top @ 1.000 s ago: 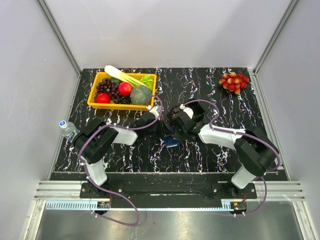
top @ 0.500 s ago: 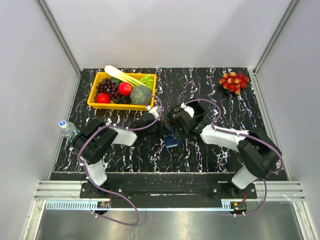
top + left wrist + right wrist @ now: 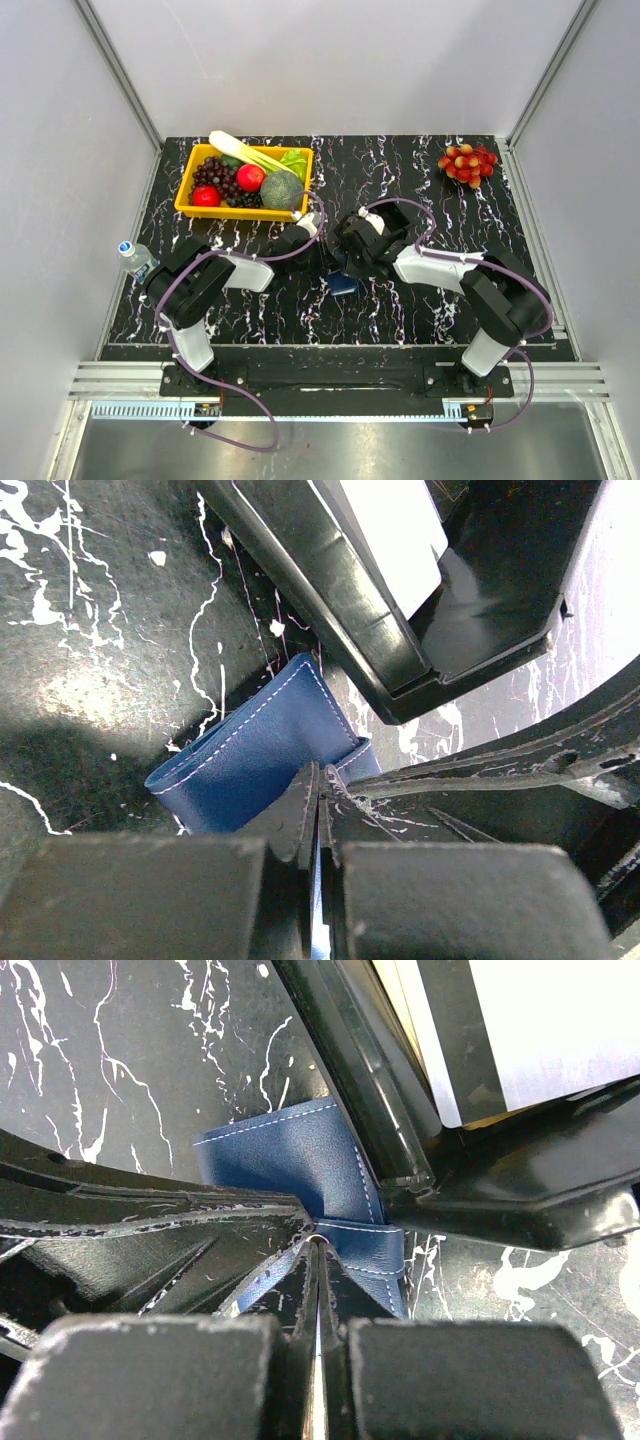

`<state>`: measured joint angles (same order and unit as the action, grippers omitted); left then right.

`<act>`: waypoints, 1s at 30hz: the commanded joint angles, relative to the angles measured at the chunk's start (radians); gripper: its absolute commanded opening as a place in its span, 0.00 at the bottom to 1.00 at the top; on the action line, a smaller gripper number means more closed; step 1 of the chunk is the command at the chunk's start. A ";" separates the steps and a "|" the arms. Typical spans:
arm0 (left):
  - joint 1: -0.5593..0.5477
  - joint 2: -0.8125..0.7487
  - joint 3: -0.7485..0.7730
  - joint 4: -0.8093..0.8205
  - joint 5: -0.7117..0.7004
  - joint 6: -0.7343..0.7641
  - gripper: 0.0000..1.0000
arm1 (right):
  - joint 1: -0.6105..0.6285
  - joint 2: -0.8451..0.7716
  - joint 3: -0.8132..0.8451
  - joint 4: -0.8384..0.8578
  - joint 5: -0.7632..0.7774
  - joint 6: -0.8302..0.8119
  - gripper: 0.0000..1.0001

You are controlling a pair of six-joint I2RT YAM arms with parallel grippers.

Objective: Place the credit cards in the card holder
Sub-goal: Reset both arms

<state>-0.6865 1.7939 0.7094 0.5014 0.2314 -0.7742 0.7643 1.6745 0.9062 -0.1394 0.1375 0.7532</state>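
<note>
left gripper (image 3: 318, 805): closed, one holder (image 3: 245, 755) flap is pinched | holder: found between both grippers, neither arm nearer | right gripper (image 3: 318, 1260): closed on opposite flap | cards (image 3: 560, 1030): seen in tray (image 3: 350, 1080) just behind holder

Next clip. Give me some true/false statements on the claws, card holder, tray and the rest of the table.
Both the left claw and right claw are shut on the blue card holder. True.
The black tray is empty. False: credit cards lie in it.
The yellow fruit bin sits far left on the table. True.
The water bottle stands beside the right arm. False: it is at the table's left edge.
</note>
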 commanded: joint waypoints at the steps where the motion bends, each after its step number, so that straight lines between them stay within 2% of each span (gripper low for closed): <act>1: -0.004 0.058 -0.067 -0.274 -0.072 0.076 0.00 | -0.002 0.073 0.008 0.011 -0.024 0.015 0.00; 4: -0.004 0.056 -0.068 -0.273 -0.075 0.078 0.00 | 0.000 0.068 0.025 -0.014 -0.019 -0.002 0.00; 8: -0.001 0.018 -0.080 -0.253 -0.076 0.084 0.00 | -0.002 -0.042 0.030 -0.012 0.013 -0.054 0.00; 10: -0.002 -0.045 -0.085 -0.258 -0.107 0.085 0.36 | -0.006 -0.134 0.025 -0.012 0.059 -0.081 0.09; 13: 0.005 -0.146 -0.084 -0.287 -0.176 0.105 0.64 | -0.031 -0.267 0.004 -0.009 0.090 -0.112 0.20; 14: 0.007 -0.183 -0.077 -0.305 -0.191 0.113 0.72 | -0.039 -0.306 -0.010 -0.006 0.099 -0.120 0.31; 15: 0.010 -0.223 -0.073 -0.323 -0.202 0.121 0.78 | -0.042 -0.350 -0.030 -0.003 0.117 -0.126 0.37; 16: 0.013 -0.253 -0.065 -0.342 -0.210 0.130 0.86 | -0.046 -0.389 -0.050 -0.006 0.126 -0.127 0.38; 17: 0.015 -0.287 -0.061 -0.359 -0.217 0.138 0.99 | -0.054 -0.433 -0.071 -0.006 0.143 -0.130 0.38; 22: 0.016 -0.399 -0.010 -0.481 -0.228 0.161 0.99 | -0.141 -0.619 -0.179 -0.061 0.197 -0.118 0.52; 24: 0.018 -0.439 -0.013 -0.500 -0.277 0.162 0.99 | -0.204 -0.671 -0.208 -0.092 0.194 -0.118 0.61; 30: 0.036 -0.586 -0.045 -0.557 -0.372 0.151 0.99 | -0.407 -0.769 -0.253 -0.170 0.142 -0.149 0.78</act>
<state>-0.6689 1.3037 0.6609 -0.0185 -0.0414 -0.6361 0.4603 0.9569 0.6666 -0.2577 0.2813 0.6365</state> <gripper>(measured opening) 0.988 0.724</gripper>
